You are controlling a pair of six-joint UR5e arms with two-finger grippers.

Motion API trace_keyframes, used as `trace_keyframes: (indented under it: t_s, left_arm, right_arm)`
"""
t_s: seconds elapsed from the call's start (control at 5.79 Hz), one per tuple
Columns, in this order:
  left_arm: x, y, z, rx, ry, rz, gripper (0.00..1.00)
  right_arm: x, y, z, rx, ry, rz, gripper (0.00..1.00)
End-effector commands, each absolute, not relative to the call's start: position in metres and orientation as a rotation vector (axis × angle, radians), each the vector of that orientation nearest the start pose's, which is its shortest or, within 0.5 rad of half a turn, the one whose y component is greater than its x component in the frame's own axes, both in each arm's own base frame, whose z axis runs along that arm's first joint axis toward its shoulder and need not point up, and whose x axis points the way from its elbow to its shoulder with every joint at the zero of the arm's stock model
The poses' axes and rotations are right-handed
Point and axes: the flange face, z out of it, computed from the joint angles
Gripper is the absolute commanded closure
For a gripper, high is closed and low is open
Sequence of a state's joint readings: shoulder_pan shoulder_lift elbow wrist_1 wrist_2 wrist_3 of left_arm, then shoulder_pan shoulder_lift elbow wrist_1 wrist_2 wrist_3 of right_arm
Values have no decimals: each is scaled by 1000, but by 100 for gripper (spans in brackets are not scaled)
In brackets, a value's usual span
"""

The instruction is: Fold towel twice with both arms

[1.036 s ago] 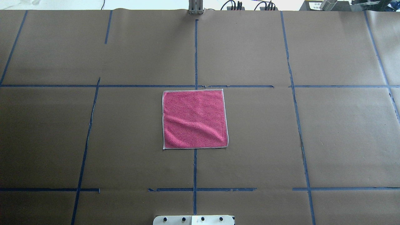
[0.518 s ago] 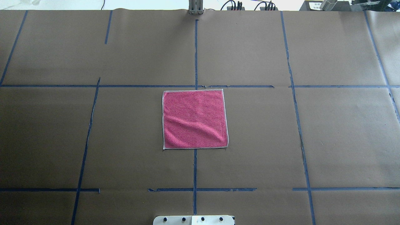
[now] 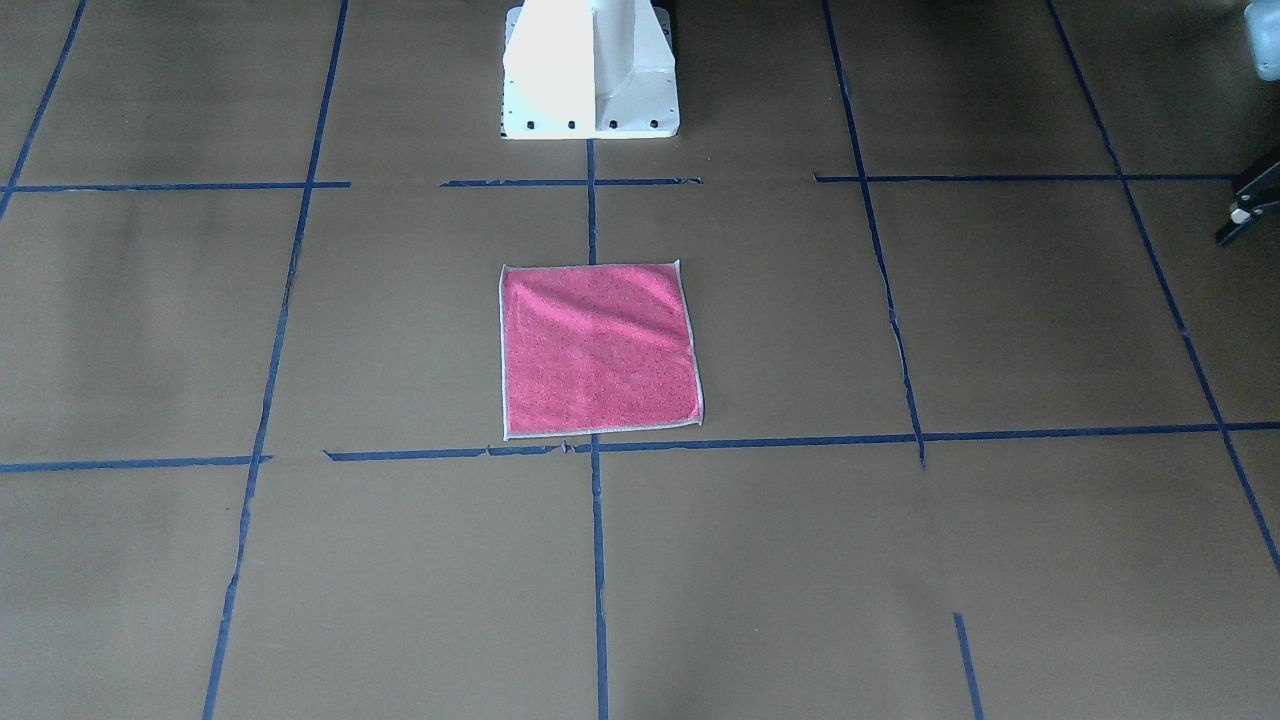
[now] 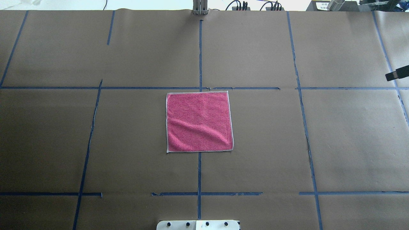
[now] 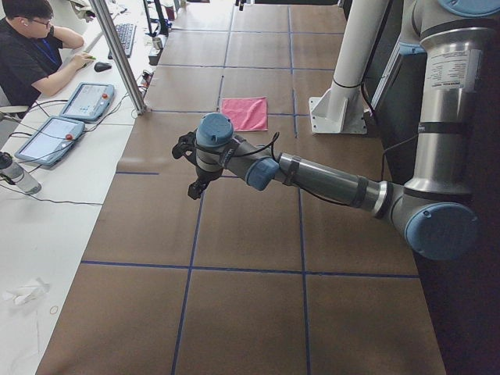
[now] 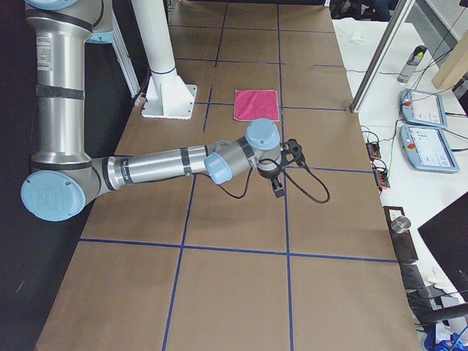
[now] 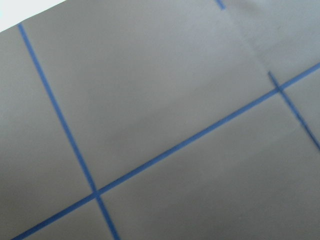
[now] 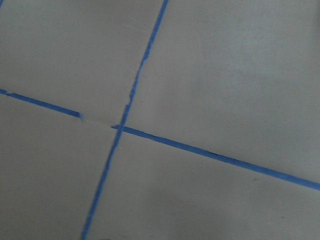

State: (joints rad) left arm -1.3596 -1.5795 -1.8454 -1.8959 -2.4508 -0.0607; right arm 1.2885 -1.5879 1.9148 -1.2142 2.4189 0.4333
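The towel [image 4: 199,122] is spread flat on the table [image 4: 351,134], one layer only, with the pink face up and the whitish border seen along all four edges. A shallow wrinkle runs across the half of the towel that is turned to the base [image 3: 590,70]. No corner is lifted and no grey face is shown. A blue tape line [image 4: 200,54] passes under the middle of the towel, and a cross line lies just beside its far edge.

It is judged therefore that none of the two folds is made yet. The whole task remains: two corners are to be gripped, the first fold is to be laid, and then the second one.

The base stands near the towel, on its robot side, apart from it.

Further from the towel, the two arms are held out over bare table, one to each side. The left gripper [image 5: 194,189] hangs well apart from the towel, and so does the right gripper [image 6: 278,190]. Only tape lines are shown by both wrist cameras, no cloth. Nothing is seen in either claw, and the towel is touched by neither. How wide the claws are opened cannot be told.
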Motion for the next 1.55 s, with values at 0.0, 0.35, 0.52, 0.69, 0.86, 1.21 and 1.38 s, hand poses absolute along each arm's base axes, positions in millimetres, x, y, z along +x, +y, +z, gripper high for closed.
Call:
trace_keyframes:
  t_s: [0.0,0.35,0.52,0.69,0.86,1.21,1.38]
  left_arm:
    - [136,-491,445,310,993,327,0]
    - [228,-456,374,224,985,60,0]
    - [281,-445,342,181,1008,-59,4]
    - [343,-423,314,163,1018,-177,21]
    - [396,-391,293,150,1033,-205,26]
    - [435,-366,280,149,1041,-195,26]
    - [448,-355,284,126,1032,-191,26]
  right_arm:
    - [-149,-464,389,231,-1044,-65,0]
    - [-258,-426,333,168,-1033,149,2]
    - [-307,-410,315,137,-1036,234,4]
    - [-355,-386,308,132,-1013,283,5]
    - [-399,-365,294,142,-979,299,6]
    - [-484,-341,271,131,-885,382,12]
    - [-499,-334,263,96,-898,428,22]
